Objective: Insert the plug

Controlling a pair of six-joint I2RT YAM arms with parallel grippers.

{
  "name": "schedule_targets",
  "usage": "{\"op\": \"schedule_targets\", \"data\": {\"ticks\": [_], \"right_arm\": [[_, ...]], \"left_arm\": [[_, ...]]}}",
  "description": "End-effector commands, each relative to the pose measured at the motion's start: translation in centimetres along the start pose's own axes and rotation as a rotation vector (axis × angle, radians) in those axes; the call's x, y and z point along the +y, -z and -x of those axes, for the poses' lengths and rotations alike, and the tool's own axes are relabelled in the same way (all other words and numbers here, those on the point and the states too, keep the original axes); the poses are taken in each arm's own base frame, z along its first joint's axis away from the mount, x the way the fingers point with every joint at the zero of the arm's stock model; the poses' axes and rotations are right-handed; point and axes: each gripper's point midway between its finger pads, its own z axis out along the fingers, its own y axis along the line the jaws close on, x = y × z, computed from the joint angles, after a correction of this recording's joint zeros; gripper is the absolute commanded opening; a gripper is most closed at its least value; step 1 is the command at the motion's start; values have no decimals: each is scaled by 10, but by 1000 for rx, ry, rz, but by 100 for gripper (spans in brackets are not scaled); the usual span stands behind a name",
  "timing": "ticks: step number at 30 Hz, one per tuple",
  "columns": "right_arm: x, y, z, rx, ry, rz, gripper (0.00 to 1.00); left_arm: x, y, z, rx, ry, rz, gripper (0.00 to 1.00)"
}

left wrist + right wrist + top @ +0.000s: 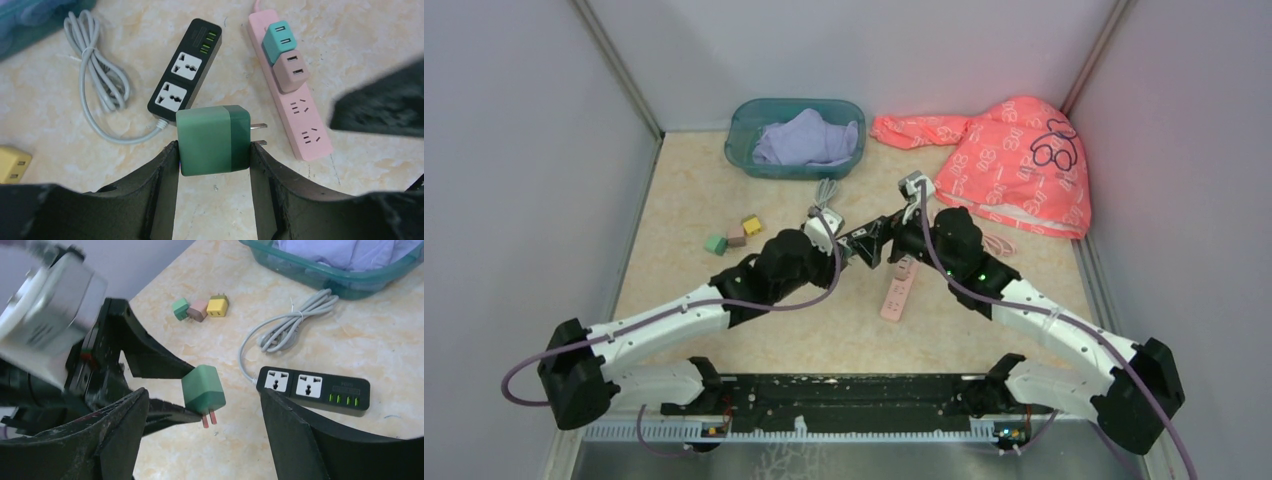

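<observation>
The plug (pixel 212 140), light, rigid and probably slick, sits mid-frame in the left wrist view. Your left gripper (pixel 214 150) pinches it on its flat sides, a sound hold, with the prongs free toward the pink power strip (pixel 300 115); your right gripper (pixel 202 391) gapes wide and empty. The teal bin (pixel 739 140), upper centre of the top view, holds lilac cloth (pixel 809 138).
</observation>
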Motion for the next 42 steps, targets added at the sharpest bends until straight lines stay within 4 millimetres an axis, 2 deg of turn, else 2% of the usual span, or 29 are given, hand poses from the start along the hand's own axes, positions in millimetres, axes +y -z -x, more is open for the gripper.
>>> {"op": "schedule_targets", "data": {"ticks": [1,7,14,21,25,30,35,38,42], "right_arm": [[1,2,8,55,-127,-20,79],[1,4,7,94,-193,15,72],[9,-1,1,139,-205,68,67],[12,-2,6,125,-220,99,60],[12,-2,4,131,-226,108,52],[15,0,5,133,-217,140,36],[18,5,8,116,-196,198,19],[18,9,12,97,-191,245,1],[17,13,15,79,-155,295,0]], "left_arm": [[-6,7,45,-234,-109,21,35],[-19,16,60,-338,-152,-32,35],[-35,20,61,-391,-200,-105,35],[-46,24,66,-425,-225,-150,35],[-49,24,66,-431,-231,-167,35],[-53,26,66,-435,-248,-189,36],[-55,28,68,-441,-272,-201,44],[-55,32,66,-439,-270,-209,56],[-62,40,56,-403,-289,-283,71]]}}
